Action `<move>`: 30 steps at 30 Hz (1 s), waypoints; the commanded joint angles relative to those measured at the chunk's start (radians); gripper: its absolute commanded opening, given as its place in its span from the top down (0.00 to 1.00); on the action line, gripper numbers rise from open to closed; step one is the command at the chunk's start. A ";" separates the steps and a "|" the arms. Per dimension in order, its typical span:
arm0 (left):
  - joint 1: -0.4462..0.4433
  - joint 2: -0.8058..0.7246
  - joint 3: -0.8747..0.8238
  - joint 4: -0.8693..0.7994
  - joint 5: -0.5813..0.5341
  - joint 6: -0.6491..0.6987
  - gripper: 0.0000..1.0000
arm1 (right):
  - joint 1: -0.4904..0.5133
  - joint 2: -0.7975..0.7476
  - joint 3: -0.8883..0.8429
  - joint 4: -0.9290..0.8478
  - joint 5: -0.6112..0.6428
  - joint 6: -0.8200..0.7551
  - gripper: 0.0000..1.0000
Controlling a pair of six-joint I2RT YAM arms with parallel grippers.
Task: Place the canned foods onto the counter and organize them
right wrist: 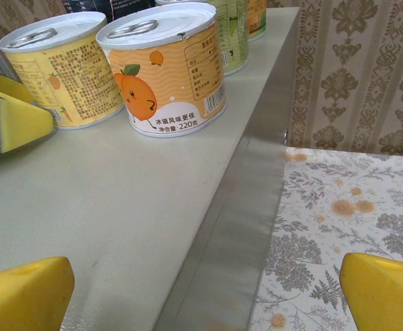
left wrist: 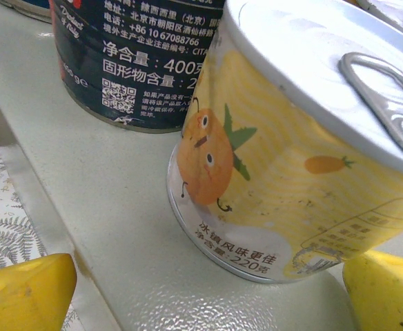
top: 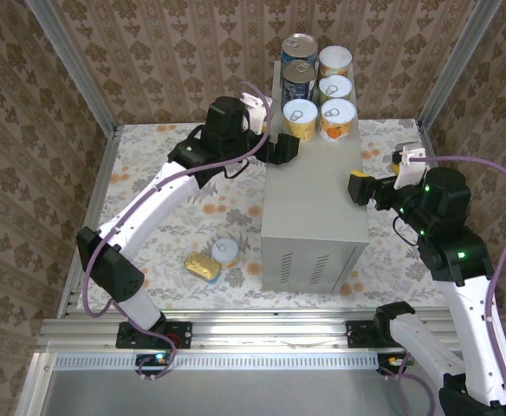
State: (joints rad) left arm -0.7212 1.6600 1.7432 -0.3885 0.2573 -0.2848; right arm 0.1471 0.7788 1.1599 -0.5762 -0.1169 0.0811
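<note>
Where the top view shows the oblong tin point(top: 201, 265) on the floral floor point(top: 149, 217), long axis left-right, six cans point(top: 335, 89) stand upright on the counter point(top: 314, 208). Left gripper point(top: 288, 150): spread; its wrist view shows a yellow can point(left wrist: 291, 158) between the fingertips. Right gripper point(top: 358, 187): spread, straddling the counter's right edge.

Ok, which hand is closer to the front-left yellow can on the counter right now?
Left. The left hand sits open close beside the yellow can, at the left edge of the counter. The right hand is farther off, open at the counter's right edge.
</note>
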 commanded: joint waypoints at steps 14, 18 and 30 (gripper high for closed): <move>0.034 -0.312 -0.196 -0.125 -0.140 0.055 0.00 | 0.061 0.045 0.127 -0.036 -0.090 -0.098 0.00; 0.051 -0.414 -0.278 -0.232 -0.200 0.043 0.00 | 0.170 0.084 0.181 -0.067 -0.082 -0.141 0.00; 0.042 -0.613 -0.592 -0.511 -0.339 -0.255 0.00 | 0.638 0.210 0.301 -0.128 0.081 -0.312 0.00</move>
State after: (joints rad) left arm -0.6735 1.0725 1.2034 -0.7914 -0.0303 -0.4042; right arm 0.7162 0.9714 1.4178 -0.6666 -0.1089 -0.1612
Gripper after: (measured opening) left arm 0.999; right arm 0.999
